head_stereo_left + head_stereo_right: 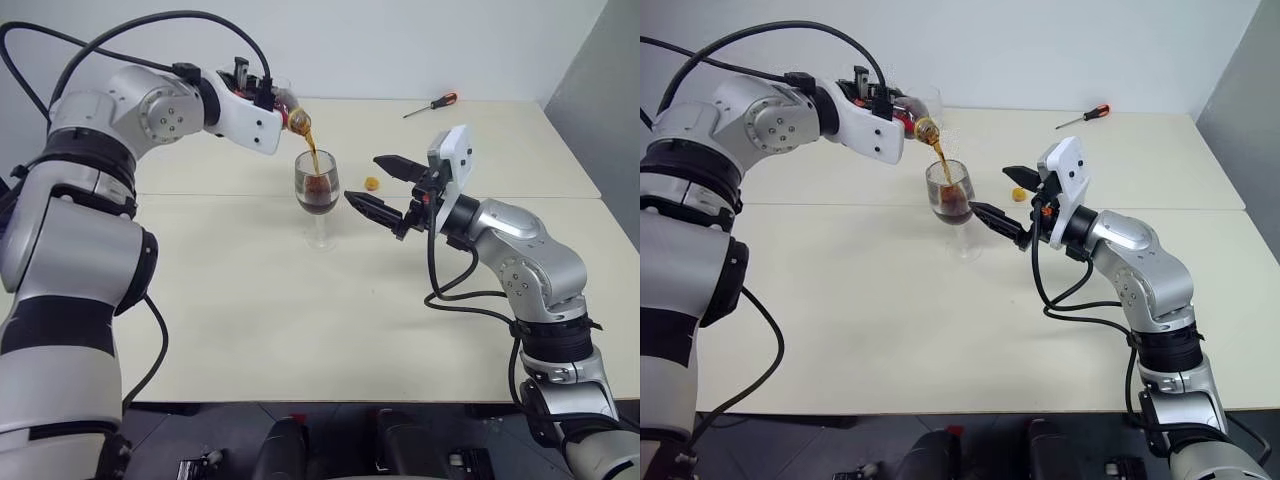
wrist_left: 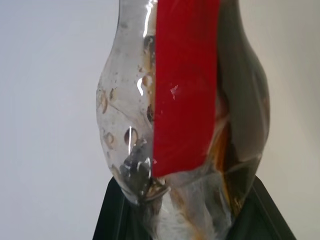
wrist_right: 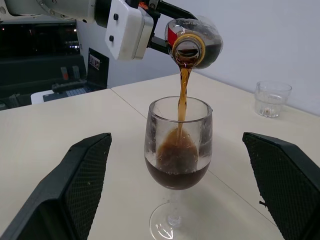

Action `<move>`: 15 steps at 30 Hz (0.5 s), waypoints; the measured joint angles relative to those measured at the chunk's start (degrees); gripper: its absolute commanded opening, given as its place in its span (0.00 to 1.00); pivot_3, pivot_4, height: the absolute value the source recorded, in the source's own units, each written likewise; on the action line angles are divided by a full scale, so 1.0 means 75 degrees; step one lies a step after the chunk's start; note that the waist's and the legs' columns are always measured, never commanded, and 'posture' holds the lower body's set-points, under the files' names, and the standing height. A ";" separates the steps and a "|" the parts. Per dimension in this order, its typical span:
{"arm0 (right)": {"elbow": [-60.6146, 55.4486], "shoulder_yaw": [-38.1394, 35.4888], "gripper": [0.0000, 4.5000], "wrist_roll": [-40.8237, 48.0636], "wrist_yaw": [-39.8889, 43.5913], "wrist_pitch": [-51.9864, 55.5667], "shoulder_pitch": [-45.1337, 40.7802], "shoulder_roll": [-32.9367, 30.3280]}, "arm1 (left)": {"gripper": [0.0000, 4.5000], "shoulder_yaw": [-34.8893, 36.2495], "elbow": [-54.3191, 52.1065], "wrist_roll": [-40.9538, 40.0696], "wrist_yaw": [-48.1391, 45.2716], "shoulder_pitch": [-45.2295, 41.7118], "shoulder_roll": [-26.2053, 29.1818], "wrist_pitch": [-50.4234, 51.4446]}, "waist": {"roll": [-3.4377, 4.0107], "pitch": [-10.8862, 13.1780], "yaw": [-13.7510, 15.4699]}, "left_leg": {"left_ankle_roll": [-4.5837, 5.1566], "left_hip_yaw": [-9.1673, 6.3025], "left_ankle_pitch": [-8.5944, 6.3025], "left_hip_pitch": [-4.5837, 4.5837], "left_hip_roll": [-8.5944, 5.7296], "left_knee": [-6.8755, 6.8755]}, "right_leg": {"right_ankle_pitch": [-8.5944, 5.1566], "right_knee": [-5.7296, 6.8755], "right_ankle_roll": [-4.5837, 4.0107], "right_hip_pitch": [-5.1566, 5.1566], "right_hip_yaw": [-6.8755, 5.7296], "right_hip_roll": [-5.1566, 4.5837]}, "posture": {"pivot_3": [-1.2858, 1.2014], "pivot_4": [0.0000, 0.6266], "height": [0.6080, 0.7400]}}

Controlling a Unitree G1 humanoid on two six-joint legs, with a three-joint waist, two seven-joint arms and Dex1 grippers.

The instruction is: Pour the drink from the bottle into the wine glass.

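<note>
My left gripper (image 1: 258,88) is shut on the bottle (image 1: 290,108), a clear rounded bottle with a red label (image 2: 185,100), tipped with its mouth down. A thin stream of the dark drink (image 3: 182,95) falls from the mouth into the wine glass (image 1: 317,185). The glass stands upright on the table with dark liquid (image 3: 177,170) low in its bowl. Just right of the glass, my right gripper (image 1: 363,179) is open, its fingers (image 3: 82,175) pointing toward the glass without touching it. A small yellow cap (image 1: 372,183) lies on the table behind that gripper.
A red-handled screwdriver (image 1: 432,104) lies at the far right of the cream table (image 1: 250,320). A short clear tumbler (image 3: 271,98) stands on the table beyond the bottle. A seam runs across the tabletop behind the glass.
</note>
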 measured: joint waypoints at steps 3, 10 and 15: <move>0.0000 0.0000 1.00 0.0000 0.0004 0.0000 0.0000 -0.0001 | 0.22 0.0000 0.0002 0.0001 0.0003 0.0000 0.0001 0.0000 | 0.0000 0.0000 0.0000 | 0.0000 0.0000 0.0000 0.0000 0.0000 0.0001 | 0.0000 0.0000 0.0000 0.0000 0.0001 0.0000 | 0.52 0.24 1.00; 0.0000 0.0000 1.00 -0.0001 0.0011 0.0000 0.0000 -0.0002 | 0.22 0.0000 0.0003 0.0002 0.0035 0.0000 0.0006 0.0002 | 0.0000 0.0000 0.0000 | 0.0000 0.0000 0.0000 0.0000 0.0000 0.0001 | 0.0000 0.0000 0.0000 0.0000 0.0001 0.0000 | 0.52 0.24 1.00; 0.0001 0.0000 1.00 -0.0010 0.0016 0.0000 0.0000 -0.0002 | 0.22 0.0000 0.0003 0.0002 0.0037 0.0000 0.0014 0.0004 | 0.0000 0.0000 0.0000 | 0.0000 0.0000 0.0000 0.0000 0.0000 0.0001 | 0.0000 0.0000 0.0000 0.0000 0.0001 0.0000 | 0.52 0.24 1.00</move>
